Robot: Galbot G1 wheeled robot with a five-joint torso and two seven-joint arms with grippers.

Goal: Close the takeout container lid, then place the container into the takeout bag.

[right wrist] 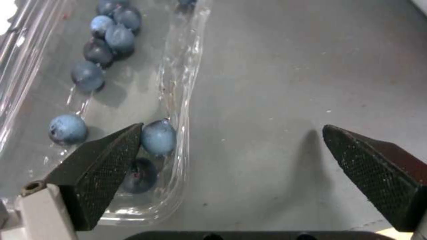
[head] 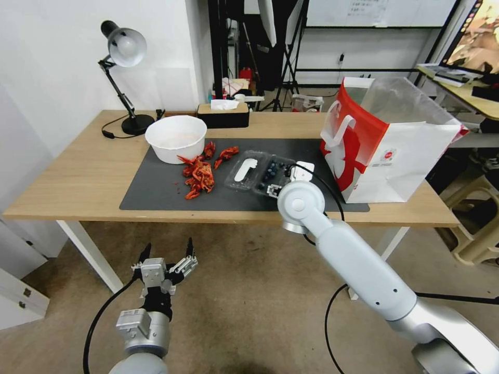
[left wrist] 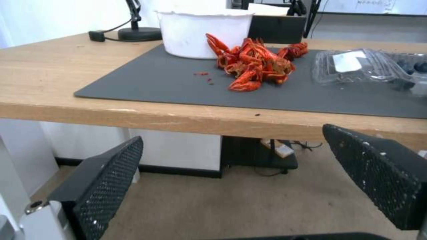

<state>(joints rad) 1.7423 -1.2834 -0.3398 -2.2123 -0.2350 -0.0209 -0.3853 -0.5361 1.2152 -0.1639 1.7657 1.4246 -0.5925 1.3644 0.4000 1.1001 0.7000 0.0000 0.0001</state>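
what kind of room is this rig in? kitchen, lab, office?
Most likely a lab or studio workspace, not a kitchen: tripod and light stands behind the wooden table, a whiteboard on the wall, and a desk lamp on the table.

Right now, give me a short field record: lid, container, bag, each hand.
lid: open, lying flat on the dark mat beside the tray
container: on the mat, blueberries inside, left of the bag
bag: upright on the table's right end, mouth open
right hand: open, over the container's edge
left hand: open, below the table's front edge
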